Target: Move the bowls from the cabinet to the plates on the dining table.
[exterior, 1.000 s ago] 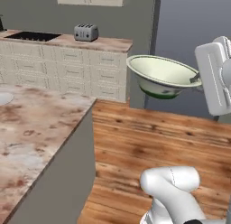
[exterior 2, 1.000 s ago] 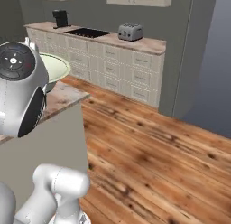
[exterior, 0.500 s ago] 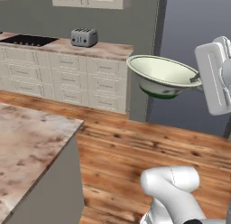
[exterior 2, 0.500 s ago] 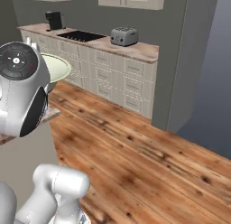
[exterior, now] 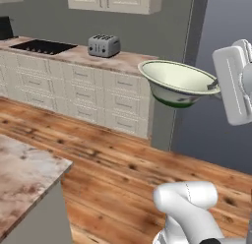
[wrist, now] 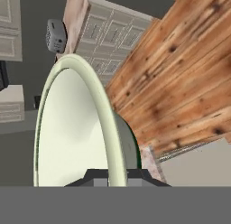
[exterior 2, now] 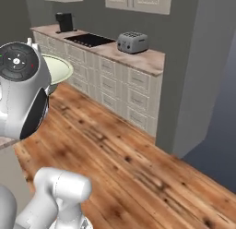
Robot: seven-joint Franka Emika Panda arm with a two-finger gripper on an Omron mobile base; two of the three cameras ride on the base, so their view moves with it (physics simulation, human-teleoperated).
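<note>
Wood-plank flooring runs across the kitchen, warm brown with dark knots, from the stone corner at lower left to the grey wall at the back. At the far left of the left base view, the pink-brown marbled corner of the dining table juts into the picture, well apart from everything else. Behind it a long table of the same marbled stone tops a row of cream drawer fronts with short handles; a black cooktop is set into it, and a silver toaster stands just right of that. A dark coffee machine shows at the far end in the right base view. Above hang cream wall cabinets with their doors closed.

Right of the toaster, in mid-air above the floor, is the wide cream-white bowl with its dark green base, tilted slightly. The claw is pressed together on the bowl's right rim, pinching it. In the hand view the rim rises edge-on from between the fingertips. Nothing stands between the bowl and the table corner but open floor.
</note>
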